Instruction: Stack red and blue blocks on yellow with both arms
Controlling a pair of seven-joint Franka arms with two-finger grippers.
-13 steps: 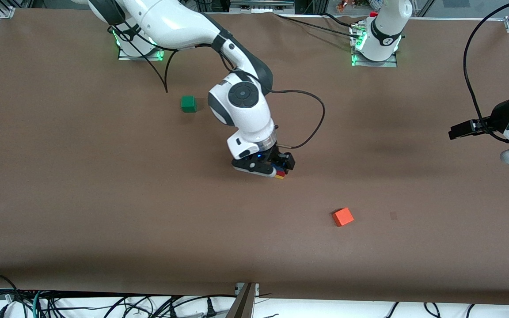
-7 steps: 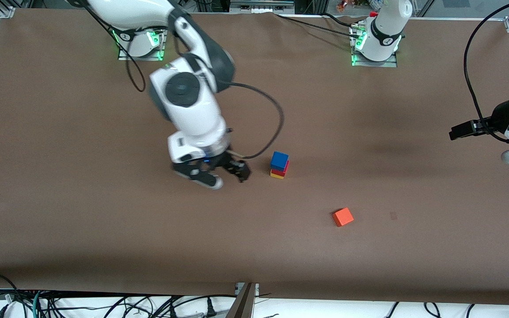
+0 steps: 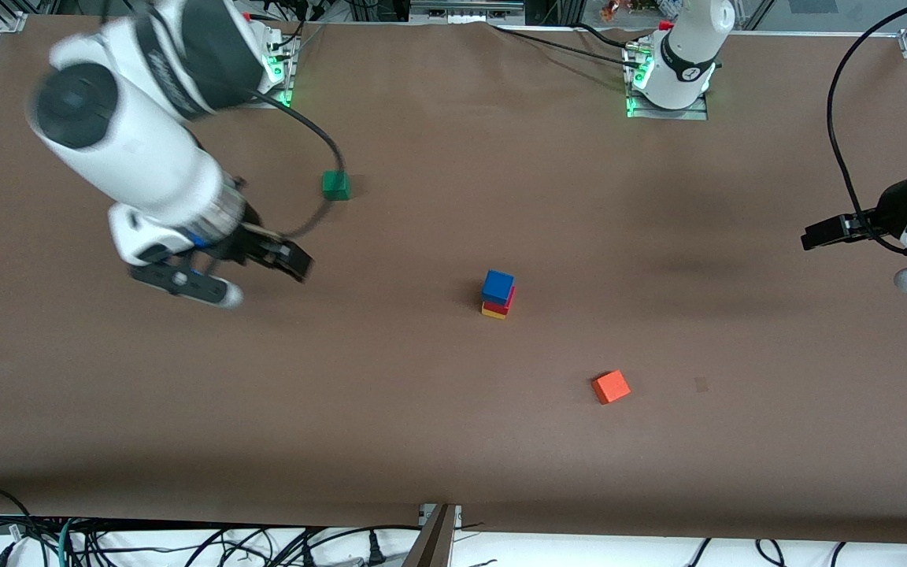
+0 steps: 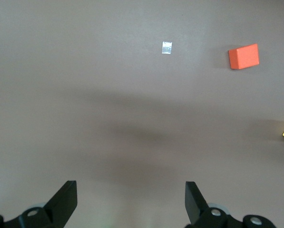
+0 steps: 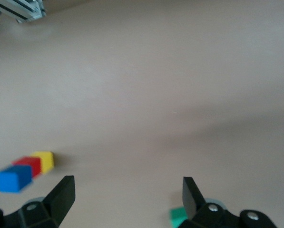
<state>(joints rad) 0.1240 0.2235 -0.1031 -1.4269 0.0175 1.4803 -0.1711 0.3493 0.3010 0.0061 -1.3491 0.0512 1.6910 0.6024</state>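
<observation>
Stack is complete: blue block (image 3: 497,283) sits on red block (image 3: 505,302), which sits on yellow block (image 3: 492,313), mid-tabletop (image 3: 453,441), so no grip is reqd. Right hand (image 3: 253,276) is open and empty over bare tabletop toward the right arm's end, well apart from the stack. Left hand (image 4: 130,202) waits open and empty over the left arm's end.

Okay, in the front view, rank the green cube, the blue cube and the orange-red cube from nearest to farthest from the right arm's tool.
1. Green cube: closest to the right tool, which is open and up over the table toward the right arm's end.
2. Blue cube: mid-table, topping the red cube and yellow cube.
3. Orange-red cube: farthest, nearest the front camera.
</observation>
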